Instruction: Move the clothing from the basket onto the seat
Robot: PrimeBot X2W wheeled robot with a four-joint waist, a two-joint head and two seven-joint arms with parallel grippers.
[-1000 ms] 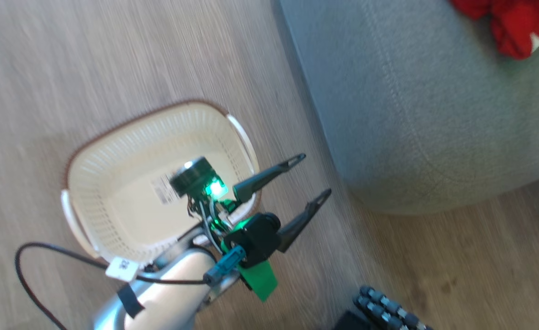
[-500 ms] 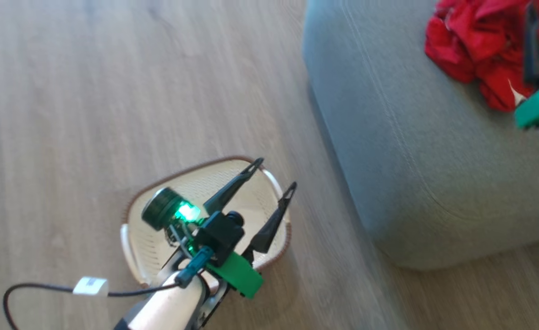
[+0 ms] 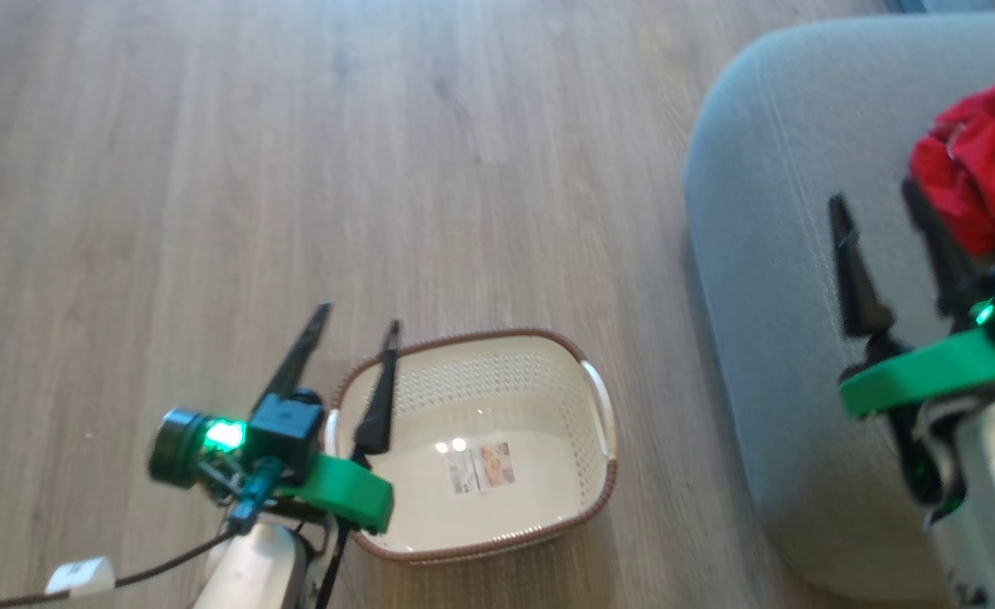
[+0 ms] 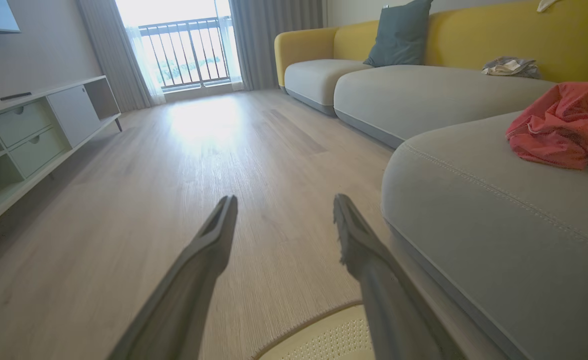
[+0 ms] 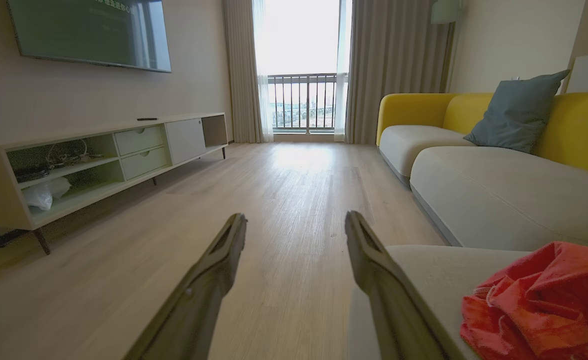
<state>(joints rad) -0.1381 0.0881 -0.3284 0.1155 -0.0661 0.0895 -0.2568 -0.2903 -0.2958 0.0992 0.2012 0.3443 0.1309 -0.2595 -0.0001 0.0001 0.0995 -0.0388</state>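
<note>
Your left gripper stood spread and empty by the edge of the basket, your right gripper likewise apart above the seat, just beside the clothing heaped there. With the basket bare, the work looked done: you needed only lift the right arm clear without snagging fabric.
</note>
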